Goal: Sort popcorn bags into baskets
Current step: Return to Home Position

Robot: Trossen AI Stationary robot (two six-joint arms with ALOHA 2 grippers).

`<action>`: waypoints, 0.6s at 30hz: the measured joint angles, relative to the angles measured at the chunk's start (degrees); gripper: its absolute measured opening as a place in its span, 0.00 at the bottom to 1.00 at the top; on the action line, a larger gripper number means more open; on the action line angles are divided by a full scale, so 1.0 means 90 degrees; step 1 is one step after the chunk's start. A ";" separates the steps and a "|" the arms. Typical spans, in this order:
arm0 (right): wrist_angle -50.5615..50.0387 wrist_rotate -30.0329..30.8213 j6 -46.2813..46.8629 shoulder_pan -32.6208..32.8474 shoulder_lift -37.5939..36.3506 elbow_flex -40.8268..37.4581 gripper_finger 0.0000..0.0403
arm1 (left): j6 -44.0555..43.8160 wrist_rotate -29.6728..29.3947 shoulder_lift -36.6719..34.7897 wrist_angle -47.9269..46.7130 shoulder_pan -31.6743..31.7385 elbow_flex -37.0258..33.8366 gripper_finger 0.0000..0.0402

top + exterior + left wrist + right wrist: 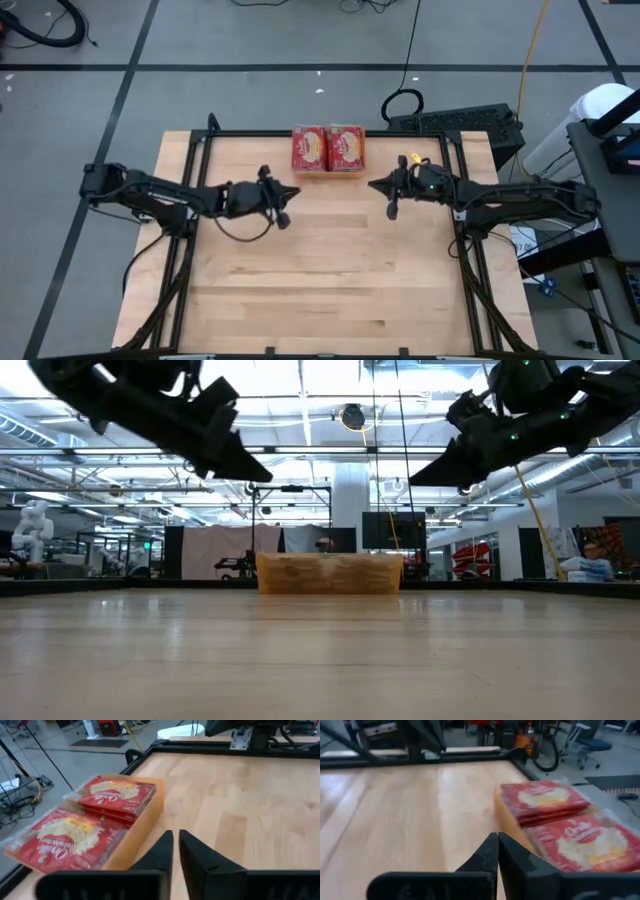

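The translucent orange basket (328, 172) stands near the table's far edge, filled with two side-by-side stacks of red popcorn bags (311, 148) (346, 147). It shows in the low view (329, 574) and in both wrist views (145, 822) (507, 817), with the bags (112, 795) (542, 800) piled above its rim. My left gripper (293, 192) hovers left of the basket, nearer the table's middle, shut and empty (175, 847). My right gripper (372, 184) hovers right of the basket, shut and empty (497, 850). Both hang well above the table (262, 475) (415, 480).
A black frame (300, 133) runs round the wooden table (320, 280). The near and middle parts of the tabletop are bare wood. A black mat and cables lie on the floor beyond the far edge; a person (590, 560) sits far off in the room.
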 joint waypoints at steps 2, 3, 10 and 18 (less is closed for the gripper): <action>-0.0121 0.0109 0.0016 0.0218 -0.0027 -0.0004 0.00 | -0.0001 -0.0197 -0.0053 0.0229 -0.0179 -0.0223 0.03; -0.0175 0.0146 0.0018 0.0333 -0.0058 -0.0017 0.00 | 0.0000 -0.0290 -0.0108 0.0330 -0.0276 -0.0352 0.02; -0.0051 0.0275 0.0435 0.1116 -0.0458 -0.0557 0.00 | 0.0274 -0.0495 -0.0548 0.1178 -0.0776 -0.1151 0.01; -0.0023 0.0280 0.0637 0.1580 -0.1204 -0.1224 0.00 | 0.0648 -0.0489 -0.0655 0.0939 -0.0807 -0.1368 0.08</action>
